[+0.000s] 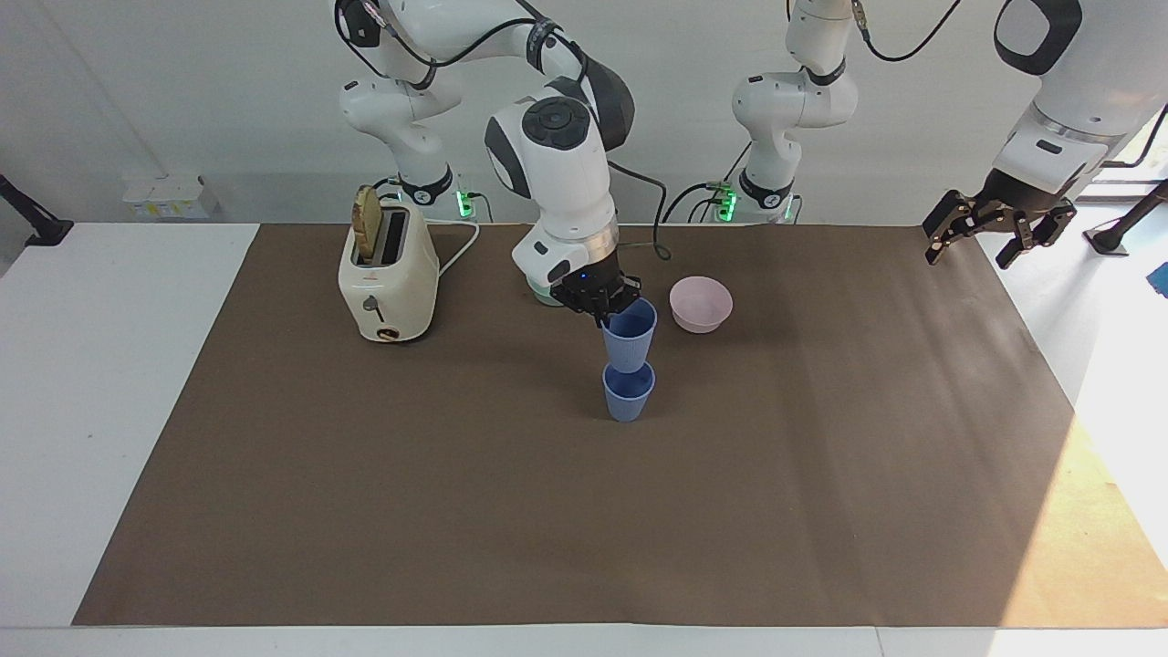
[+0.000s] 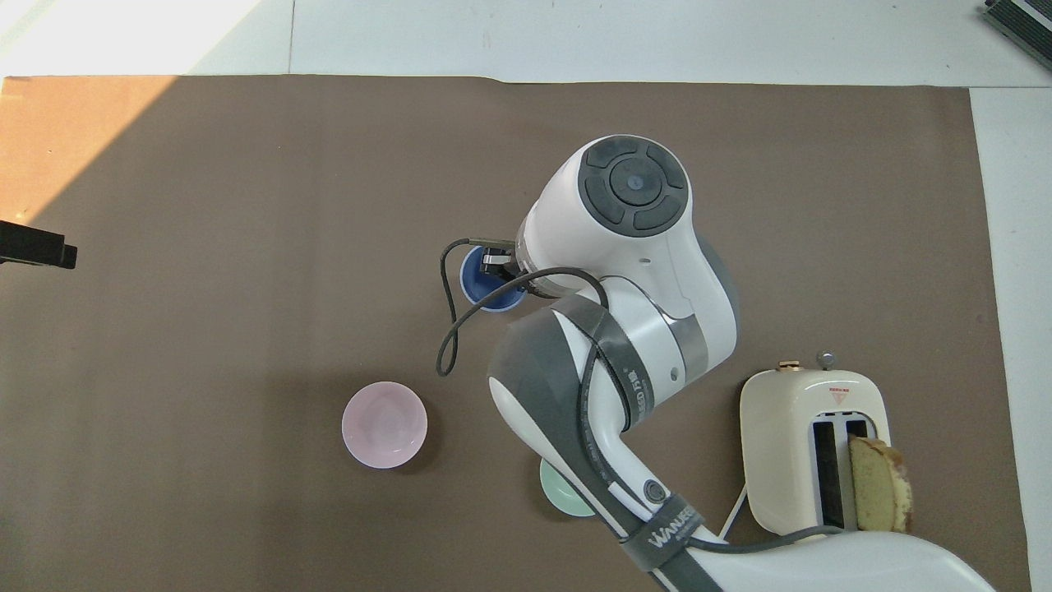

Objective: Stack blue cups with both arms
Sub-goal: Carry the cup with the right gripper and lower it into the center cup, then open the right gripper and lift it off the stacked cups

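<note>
Item 1: right gripper (image 1: 604,306) clamps the rim of a matte periwinkle tumbler (image 1: 629,336), poised over its standing twin (image 1: 629,394) mid-mat. Left gripper (image 1: 995,230) open, waiting. Risk: off-centre descent topples the standing cup.

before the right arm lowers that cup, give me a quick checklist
1. Right claw shut on the held blue cup by its rim: ok.
2. Held cup over the standing blue cup: ok.
3. Held cup's base inside the lower rim: cannot tell.
4. Standing cup upright: ok.
5. Pink bowl apart from the stack: ok.
6. Left claw open, waiting off the mat's end: ok.
</note>
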Robot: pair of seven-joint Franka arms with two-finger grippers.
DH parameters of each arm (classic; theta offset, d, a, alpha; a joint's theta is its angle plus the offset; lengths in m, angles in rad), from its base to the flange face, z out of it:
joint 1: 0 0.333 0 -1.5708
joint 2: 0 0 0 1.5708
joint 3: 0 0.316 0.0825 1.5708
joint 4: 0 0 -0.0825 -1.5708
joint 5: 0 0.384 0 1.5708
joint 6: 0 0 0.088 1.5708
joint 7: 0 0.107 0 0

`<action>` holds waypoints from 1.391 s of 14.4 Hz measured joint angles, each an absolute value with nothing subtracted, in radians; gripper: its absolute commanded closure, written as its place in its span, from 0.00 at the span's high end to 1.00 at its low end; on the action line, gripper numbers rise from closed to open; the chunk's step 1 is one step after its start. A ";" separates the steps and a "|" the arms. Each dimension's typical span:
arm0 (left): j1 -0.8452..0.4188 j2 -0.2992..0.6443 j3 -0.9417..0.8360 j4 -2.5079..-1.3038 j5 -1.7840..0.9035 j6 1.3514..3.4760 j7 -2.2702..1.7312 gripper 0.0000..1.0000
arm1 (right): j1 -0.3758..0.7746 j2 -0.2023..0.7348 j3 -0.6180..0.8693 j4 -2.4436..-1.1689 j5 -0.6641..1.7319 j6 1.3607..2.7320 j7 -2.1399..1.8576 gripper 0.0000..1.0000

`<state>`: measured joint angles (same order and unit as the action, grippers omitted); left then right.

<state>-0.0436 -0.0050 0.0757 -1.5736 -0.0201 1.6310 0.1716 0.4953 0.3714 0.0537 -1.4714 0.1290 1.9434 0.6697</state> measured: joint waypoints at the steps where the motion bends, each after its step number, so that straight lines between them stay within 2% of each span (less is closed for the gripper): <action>1: -0.044 -0.005 0.076 -1.574 -0.020 1.631 0.172 1.00 | 0.495 0.375 0.054 -1.472 0.129 1.953 0.670 0.00; 15: -0.044 -0.006 0.076 -1.574 -0.020 1.631 0.172 1.00 | 0.491 0.418 0.048 -1.478 0.128 2.009 0.670 0.00; 16: -0.044 -0.006 0.076 -1.574 -0.020 1.631 0.172 1.00 | 0.493 0.435 0.050 -1.480 0.128 2.024 0.670 0.12; 17: -0.044 -0.006 0.076 -1.574 -0.020 1.631 0.172 1.00 | 0.495 0.447 0.051 -1.480 0.128 2.030 0.670 0.99; 20: -0.044 -0.006 0.076 -1.574 -0.020 1.631 0.172 1.00 | 0.496 0.458 0.053 -1.486 0.128 2.032 0.670 1.00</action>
<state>-0.0436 -0.0059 0.0758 -1.5736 -0.0201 1.6310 0.1716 0.4962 0.4581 0.0530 -1.4856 0.1284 2.0321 0.6697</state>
